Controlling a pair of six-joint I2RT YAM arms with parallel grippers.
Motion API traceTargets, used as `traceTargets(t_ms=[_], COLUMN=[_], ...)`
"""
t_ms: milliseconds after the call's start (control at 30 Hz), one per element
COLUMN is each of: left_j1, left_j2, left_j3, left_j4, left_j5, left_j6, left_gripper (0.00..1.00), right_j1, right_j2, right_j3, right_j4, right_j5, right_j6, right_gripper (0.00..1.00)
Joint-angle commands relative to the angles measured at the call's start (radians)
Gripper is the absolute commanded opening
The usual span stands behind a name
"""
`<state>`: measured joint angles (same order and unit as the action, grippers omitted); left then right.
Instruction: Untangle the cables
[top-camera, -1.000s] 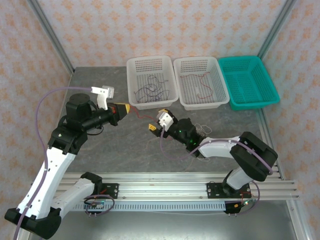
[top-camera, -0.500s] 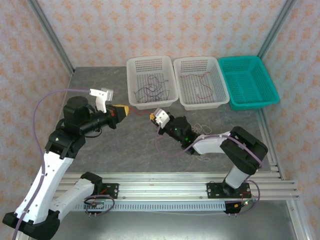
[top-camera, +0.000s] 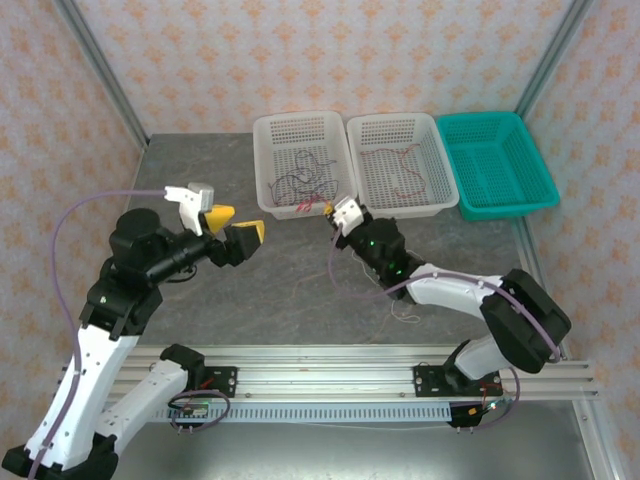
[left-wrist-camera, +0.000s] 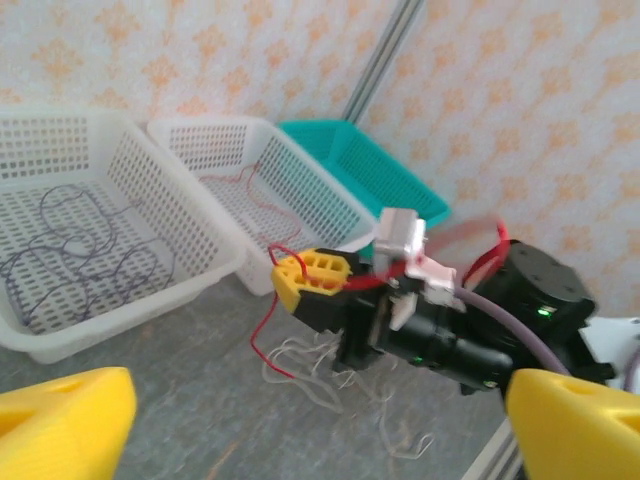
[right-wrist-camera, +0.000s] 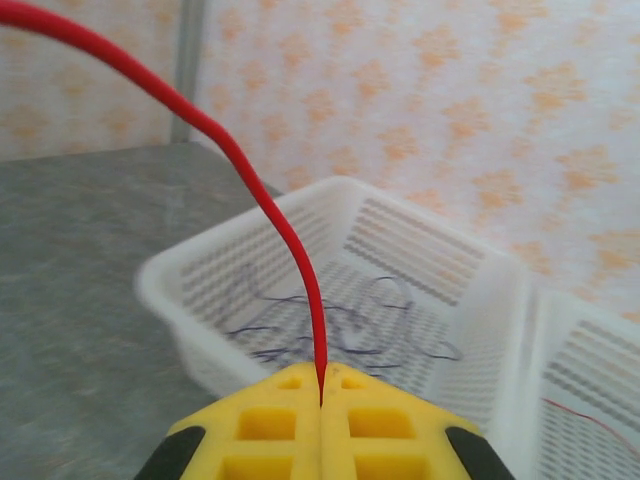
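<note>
One red cable (right-wrist-camera: 291, 246) is running out of the clenched right hand (right-wrist-camera: 322, 398). The left hand (top-camera: 236, 224) is gaping wide, well apart.

text=none legible; labels=none legible; brands=none legible; numbers=none legible; signs=none legible
</note>
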<state>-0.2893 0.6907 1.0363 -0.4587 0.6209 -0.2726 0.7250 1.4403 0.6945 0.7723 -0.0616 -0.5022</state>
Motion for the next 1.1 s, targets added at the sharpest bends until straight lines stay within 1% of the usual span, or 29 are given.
traceTargets(t_ms=[0,167,300,433,567,667,700,733,767,833,867,967,1067], left_j1=[-0.008,-0.009,-0.009,-0.01,-0.011,-0.015,-0.017,-0.019,-0.021,-0.022,-0.023,-0.024,-0.027], left_j2=[-0.064,-0.092,-0.084,-0.06,-0.018,0.0,0.003,0.006,0.006,0.002,-0.002,0.002,0.02], left_j3=[-0.037,-0.042,-0.038,-0.019,-0.002,-0.007,-0.006,-0.004,-0.004,-0.012,-0.019,-0.039,-0.035], left_j4=[0.126,0.112,0.099,0.068,0.024,0.02,0.017,0.013,0.007,0.005,0.008,0.029,0.038], left_j5=[0.046,0.042,0.092,0.159,0.192,0.181,0.173,0.162,0.151,0.12,0.108,0.081,0.083], left_j6=[-0.009,0.002,0.008,0.013,0.018,0.014,0.011,0.009,0.007,0.002,-0.005,-0.024,-0.036], left_gripper=[1.0,1.0,1.0,1.0,1.0,1.0,1.0,1.0,1.0,1.0,1.0,1.0,1.0], right_j1=[-0.069,-0.214,-0.328,-0.439,-0.491,-0.506,-0.507,-0.507,-0.508,-0.511,-0.512,-0.513,-0.512], right_j2=[-0.034,0.007,0.115,0.255,0.387,0.49,0.51,0.526,0.531,0.525,0.515,0.441,0.33], right_j3=[0.092,0.247,0.371,0.48,0.559,0.623,0.64,0.652,0.661,0.676,0.676,0.622,0.547], right_j4=[-0.082,-0.207,-0.274,-0.337,-0.408,-0.449,-0.463,-0.474,-0.486,-0.532,-0.55,-0.561,-0.558], right_j5=[0.068,0.12,0.182,0.239,0.227,0.276,0.313,0.355,0.388,0.416,0.412,0.338,0.258], right_j6=[-0.018,0.034,0.034,0.093,0.136,0.1,0.092,0.096,0.109,0.143,0.163,0.24,0.347], right_gripper=[0.0,0.0,0.0,0.0,0.0,0.0,0.02,0.08,0.16,0.37,0.42,0.45,0.48])
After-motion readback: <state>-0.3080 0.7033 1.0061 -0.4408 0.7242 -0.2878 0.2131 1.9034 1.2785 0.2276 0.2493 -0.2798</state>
